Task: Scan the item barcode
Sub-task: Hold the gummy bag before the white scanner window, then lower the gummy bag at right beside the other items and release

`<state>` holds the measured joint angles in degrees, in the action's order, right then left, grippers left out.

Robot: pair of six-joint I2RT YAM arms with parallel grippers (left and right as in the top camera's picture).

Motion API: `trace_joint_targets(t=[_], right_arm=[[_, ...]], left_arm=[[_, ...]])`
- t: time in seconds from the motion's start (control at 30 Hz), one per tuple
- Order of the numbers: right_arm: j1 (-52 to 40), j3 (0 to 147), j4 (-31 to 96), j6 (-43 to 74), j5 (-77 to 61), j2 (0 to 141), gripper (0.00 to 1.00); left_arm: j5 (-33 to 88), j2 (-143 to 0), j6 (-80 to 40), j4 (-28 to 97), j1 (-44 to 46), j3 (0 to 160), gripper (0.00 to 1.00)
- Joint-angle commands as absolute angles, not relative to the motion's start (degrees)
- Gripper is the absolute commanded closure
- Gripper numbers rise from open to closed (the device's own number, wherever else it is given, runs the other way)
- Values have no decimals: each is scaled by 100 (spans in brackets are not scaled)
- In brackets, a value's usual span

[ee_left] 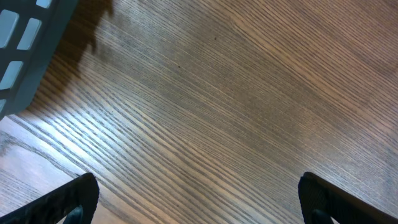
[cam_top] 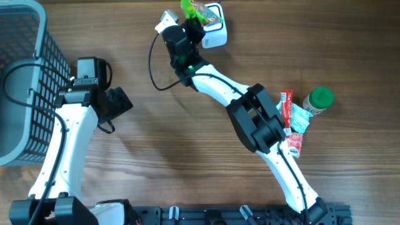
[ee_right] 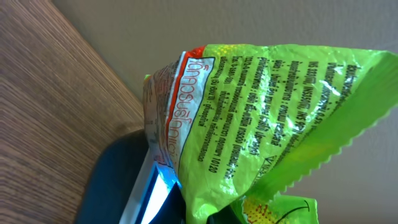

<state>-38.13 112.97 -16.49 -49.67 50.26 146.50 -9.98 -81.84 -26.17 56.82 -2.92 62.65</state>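
**Scanning step, overhead and wrist views.** The right gripper (cam_top: 189, 26), its fingers pressed together, pinches a green snack packet (cam_top: 195, 10) by one end. It holds the packet at the far side of the table (cam_top: 187, 156), directly over the white scanner (cam_top: 215, 36).

In the right wrist view the printed back panel and saw-tooth seam of the packet face the camera. The dark body and lit bluish window of the scanner lie just beneath. The two are near, but whether they touch cannot be told. No barcode is legible among the small print, possibly because it sits on a fold turned away from this view.

The left gripper (cam_top: 117, 104) hangs spread wide and empty over bare wood beside the grey basket (cam_top: 25, 75). Its fingers (ee_left: 68, 202) show only at the lower corners of the left wrist view.

**Handling.** The packet is judged light, thin and limp. It looks like a glossy, crinkled film that may slip between the pads and throw glare at the scanner window. Left slack, it will likely buckle and hide its code. The flat sealed seam or an outer edge is the better place to hold, since that leaves the printed panel free and fairly flat. A firm pinch there should do no harm, but squeezing the filled middle could crush the contents.

A green-lidded jar (cam_top: 318, 101) and red sachets (cam_top: 286, 105) lie well apart to the right.
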Motion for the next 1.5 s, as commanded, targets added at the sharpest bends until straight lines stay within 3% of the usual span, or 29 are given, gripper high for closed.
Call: trace_joint_targets(t=[0.0, 0.23, 0.33, 0.5, 0.6, 0.67, 0.8, 0.87, 1.17, 1.47], right_arm=[[-3806, 11378, -1673, -4611, 5238, 14652, 96], [-3774, 11378, -1629, -4558, 5299, 13896, 96], [-3769, 11378, -941, -4110, 5277, 13373, 96], [-3664, 11378, 1785, -2097, 4659, 12331, 96], [-3516, 11378, 3562, -622, 3667, 11786, 96], [-3267, 11378, 4971, 224, 2250, 11459, 96], [-2609, 11312, 6768, 281, 36, 11432, 96], [-2294, 11080, 7247, 281, -318, 11454, 96], [-1306, 9404, 7264, 301, -458, 11454, 96], [-1044, 8012, 5937, 403, -134, 11454, 96]], left_arm=[[-987, -8165, -2571, 5682, -318, 6344, 0], [-987, -8165, -2571, 5682, -318, 6344, 0], [-987, -8165, -2571, 5682, -318, 6346, 0], [-987, -8165, -2571, 5682, -318, 6344, 0], [-987, -8165, -2571, 5682, -318, 6344, 0], [-987, -8165, -2571, 5682, -318, 6346, 0], [-987, -8165, -2571, 5682, -318, 6346, 0], [-987, -8165, -2571, 5682, -318, 6344, 0], [-987, -8165, -2571, 5682, -318, 6346, 0], [-987, -8165, -2571, 5682, -318, 6344, 0]])
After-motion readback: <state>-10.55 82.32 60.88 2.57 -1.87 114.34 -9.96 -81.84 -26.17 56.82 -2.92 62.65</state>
